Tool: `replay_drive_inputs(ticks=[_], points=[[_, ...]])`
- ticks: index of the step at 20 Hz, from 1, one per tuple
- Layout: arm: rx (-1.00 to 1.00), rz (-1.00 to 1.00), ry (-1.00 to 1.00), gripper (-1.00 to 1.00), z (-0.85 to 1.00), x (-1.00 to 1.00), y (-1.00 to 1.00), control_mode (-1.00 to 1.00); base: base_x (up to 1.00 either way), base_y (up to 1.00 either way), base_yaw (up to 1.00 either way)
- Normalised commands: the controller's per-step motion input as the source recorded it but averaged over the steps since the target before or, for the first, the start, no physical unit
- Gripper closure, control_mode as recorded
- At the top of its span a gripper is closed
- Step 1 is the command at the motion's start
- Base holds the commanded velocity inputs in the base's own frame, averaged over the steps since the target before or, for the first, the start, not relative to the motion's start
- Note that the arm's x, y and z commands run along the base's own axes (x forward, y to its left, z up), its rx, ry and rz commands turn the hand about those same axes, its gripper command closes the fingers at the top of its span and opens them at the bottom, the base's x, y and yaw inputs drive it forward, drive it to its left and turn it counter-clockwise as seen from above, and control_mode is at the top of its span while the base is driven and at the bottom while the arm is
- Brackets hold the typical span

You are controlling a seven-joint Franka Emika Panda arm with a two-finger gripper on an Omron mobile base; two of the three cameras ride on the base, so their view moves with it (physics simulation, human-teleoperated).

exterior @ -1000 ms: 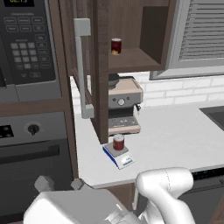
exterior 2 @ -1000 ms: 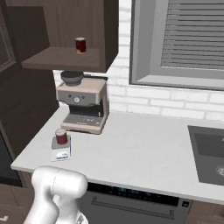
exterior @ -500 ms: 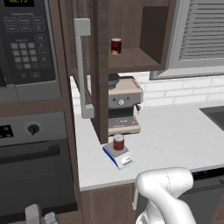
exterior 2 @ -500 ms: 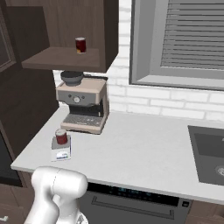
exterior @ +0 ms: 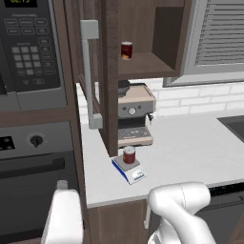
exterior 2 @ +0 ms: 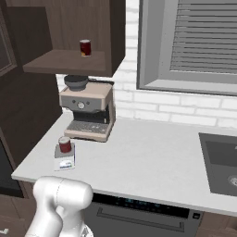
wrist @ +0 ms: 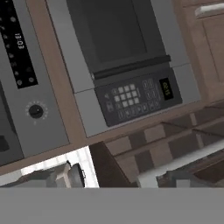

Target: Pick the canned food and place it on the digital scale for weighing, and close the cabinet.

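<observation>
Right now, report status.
Gripper state unreadable. Can sits on the scale. Cabinet door open, handle toward the oven column. Second can on cabinet shelf.

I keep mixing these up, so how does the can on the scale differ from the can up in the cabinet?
The canned food stands on the digital scale down on the counter; the other red can stands high on the shelf of the open cabinet. The shelf can shows a yellow-orange patch low on its label; the canned food is plain dark red. Both are small, upright red cylinders.
</observation>
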Motion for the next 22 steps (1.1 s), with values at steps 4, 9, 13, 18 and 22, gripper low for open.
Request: replay_drive_inputs(ticks=[4,9,13,18,22], points=[[0.10,0.00,0.11,-1.00,0.00,0.65,-0.32,-1.00,0.00,0.00,0.00],[0.05,0.00,0.11,-1.00,0.00,0.79,-0.08,-1.00,0.00,0.00,0.00],[0.02,-0.02,0.05,-1.00,0.00,0.57,0.00,-1.00,0.00,0.00,0.00],[-0.07,-0.08,0.13,-1.00,-0.09,0.60,0.41,-1.00,0.00,0.00,0.00],[-0.07,-0.13,0.24,-1.00,-0.10,0.58,0.38,-1.00,0.00,0.00,0.00]])
